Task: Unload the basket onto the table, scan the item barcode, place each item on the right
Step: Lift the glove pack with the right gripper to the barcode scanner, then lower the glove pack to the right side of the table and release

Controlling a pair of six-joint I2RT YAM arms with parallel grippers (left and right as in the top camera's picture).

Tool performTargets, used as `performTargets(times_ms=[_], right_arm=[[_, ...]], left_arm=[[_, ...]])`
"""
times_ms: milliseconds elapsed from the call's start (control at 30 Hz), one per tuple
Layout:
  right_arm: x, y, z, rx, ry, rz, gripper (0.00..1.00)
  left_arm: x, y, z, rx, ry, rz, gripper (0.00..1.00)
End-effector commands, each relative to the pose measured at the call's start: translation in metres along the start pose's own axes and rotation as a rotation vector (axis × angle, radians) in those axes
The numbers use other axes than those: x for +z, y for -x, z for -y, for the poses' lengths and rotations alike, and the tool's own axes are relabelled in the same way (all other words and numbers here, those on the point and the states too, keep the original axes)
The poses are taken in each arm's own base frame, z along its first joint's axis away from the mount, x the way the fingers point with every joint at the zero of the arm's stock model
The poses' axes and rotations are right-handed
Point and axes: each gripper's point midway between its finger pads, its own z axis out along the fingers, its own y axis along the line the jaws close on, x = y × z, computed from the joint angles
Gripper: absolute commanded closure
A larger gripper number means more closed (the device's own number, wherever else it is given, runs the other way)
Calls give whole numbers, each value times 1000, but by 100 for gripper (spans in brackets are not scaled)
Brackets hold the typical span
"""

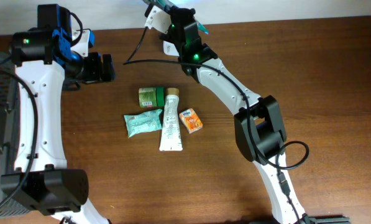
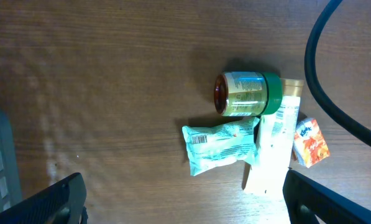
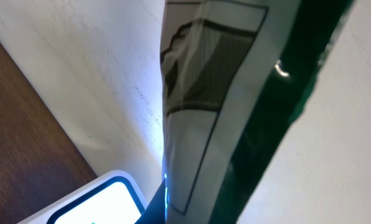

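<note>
Right pincer (image 1: pixel 166 14) grips a green packet (image 3: pixel 235 93) at the far edge of the surface (image 1: pixel 309 74), by the wall (image 3: pixel 79 74). Left pincer (image 1: pixel 109 67) hangs released, well apart from the jar (image 2: pixel 244 93).

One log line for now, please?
right end effector: shut on green-and-white plastic packet | left end effector: open, empty | white scanner: lit blue

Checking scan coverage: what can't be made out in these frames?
- Green-edged packet: right wrist view too close, print blurred, no barcode visible; overhead crops it at top edge.
- Teal packet barcode: left wrist view, too small to read.
- Lit white device: right wrist view, cut off by bottom edge.
</note>
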Motion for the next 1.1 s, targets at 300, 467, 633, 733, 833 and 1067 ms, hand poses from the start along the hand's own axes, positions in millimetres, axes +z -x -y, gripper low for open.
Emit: performTargets(times_ms=[300,467,633,733,833,1067], right_arm=[[-195,-18,179,1041,177,-236,96],[-301,-167,135,1396,475,-773,96],[-329,-275,71,1511,491,-1035,96],[-351,-347,33,1404,345,-1254,96],[-359,-374,24,1331,263,-1326,63],[-355,-288,112,1353,248,-1229,2]], left_arm=[[-5,1,0,11,-2,13,1],[-5,1,0,10,-2,13,1],[-5,1,0,10,-2,13,1],[-5,1,0,10,-2,13,1],[-5,1,0,10,-2,13,1],[-5,1,0,10,-2,13,1]])
